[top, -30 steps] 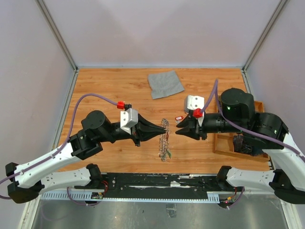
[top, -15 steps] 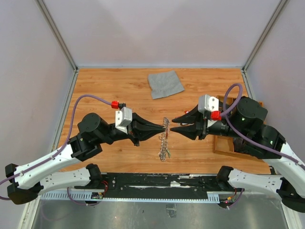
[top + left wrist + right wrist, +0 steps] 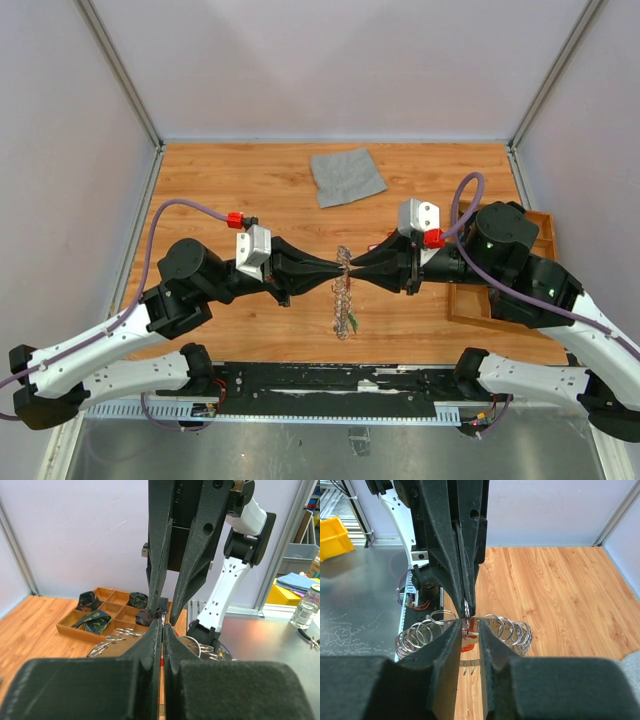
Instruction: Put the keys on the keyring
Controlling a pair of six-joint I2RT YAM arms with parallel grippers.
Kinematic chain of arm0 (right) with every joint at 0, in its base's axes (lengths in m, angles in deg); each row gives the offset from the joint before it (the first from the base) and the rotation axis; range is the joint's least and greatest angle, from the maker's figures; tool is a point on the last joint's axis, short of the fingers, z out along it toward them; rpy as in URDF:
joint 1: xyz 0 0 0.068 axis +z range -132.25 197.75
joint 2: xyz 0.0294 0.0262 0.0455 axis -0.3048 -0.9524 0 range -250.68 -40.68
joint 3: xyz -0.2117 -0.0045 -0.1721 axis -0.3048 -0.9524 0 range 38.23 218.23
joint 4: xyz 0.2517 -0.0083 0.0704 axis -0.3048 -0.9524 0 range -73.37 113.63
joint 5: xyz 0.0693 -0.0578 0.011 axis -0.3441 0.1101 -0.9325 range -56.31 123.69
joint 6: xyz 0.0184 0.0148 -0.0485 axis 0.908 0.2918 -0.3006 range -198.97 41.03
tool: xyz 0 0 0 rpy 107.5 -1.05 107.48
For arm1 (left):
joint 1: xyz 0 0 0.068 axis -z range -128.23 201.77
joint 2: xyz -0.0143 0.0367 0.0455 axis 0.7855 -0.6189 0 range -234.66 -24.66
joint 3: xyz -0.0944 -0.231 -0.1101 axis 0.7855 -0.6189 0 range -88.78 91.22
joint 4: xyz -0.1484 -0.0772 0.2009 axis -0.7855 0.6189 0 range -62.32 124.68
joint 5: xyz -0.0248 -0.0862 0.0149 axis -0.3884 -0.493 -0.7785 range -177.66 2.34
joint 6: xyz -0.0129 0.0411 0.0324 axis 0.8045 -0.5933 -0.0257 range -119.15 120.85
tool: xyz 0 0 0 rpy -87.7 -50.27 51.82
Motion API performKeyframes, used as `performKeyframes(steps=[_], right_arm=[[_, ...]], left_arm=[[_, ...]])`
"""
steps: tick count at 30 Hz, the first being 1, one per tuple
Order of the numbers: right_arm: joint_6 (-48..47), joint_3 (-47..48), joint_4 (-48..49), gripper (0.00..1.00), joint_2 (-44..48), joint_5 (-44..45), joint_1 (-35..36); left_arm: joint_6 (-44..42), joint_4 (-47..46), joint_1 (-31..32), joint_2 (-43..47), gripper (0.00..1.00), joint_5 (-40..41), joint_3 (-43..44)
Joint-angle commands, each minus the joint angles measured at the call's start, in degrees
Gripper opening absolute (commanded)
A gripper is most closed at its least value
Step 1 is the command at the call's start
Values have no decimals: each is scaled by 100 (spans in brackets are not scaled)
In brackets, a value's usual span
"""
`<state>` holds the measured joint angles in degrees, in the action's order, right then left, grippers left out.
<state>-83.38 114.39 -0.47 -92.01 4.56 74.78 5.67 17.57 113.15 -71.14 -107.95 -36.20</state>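
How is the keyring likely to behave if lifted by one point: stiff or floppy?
Probably floppy: the keyring looks like a chain of loose wire loops, spreading both sides of the left gripper's pinch. Likely slippery too: thin bare metal between narrow fingers. It may swing and tangle when moved.

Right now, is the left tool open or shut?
Shut: the left tool has its fingers pressed together along a thin seam, tips pinching the keyring.
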Motion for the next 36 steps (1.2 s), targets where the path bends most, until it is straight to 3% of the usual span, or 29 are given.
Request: performKeyframes(steps=[1, 16, 26, 31, 36], right_arm=[[102, -60, 220, 18, 47, -185, 71], [159, -99, 333, 16, -50, -327, 71], [159, -92, 328, 1, -125, -418, 71], [89, -3, 204, 1, -121, -419, 75], [-220, 445, -591, 0, -290, -389, 71]], left_arm=[[2, -414, 44, 145, 0, -4, -2], [-7, -414, 43, 139, 1, -78, -11], [-14, -391, 48, 175, 1, -42, -11], [-15, -398, 49, 169, 0, -29, -12], [-39, -339, 48, 128, 12, -95, 19]])
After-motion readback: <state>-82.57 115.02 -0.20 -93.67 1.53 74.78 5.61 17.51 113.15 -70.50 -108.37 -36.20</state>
